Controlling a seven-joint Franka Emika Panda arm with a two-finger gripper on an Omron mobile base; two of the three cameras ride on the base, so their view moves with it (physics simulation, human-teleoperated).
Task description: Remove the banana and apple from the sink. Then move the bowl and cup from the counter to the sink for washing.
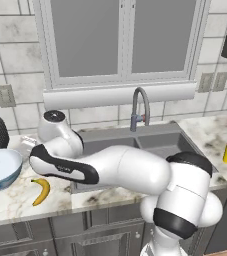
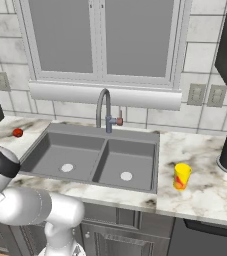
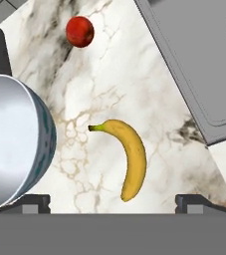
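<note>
Sink (image 2: 92, 157) basins bare (bowl (image 3: 10, 144) likewise), banana (image 3: 129, 157) outside.

The banana (image 1: 41, 191) lay on the counter (image 1: 15, 200) left of the sink (image 2: 92, 157), near the front edge. The bowl (image 1: 1, 168) sat just left of it. The apple (image 2: 18, 132) rested farther back. The cup (image 2: 181, 176) stood on the counter right of the sink.
</note>
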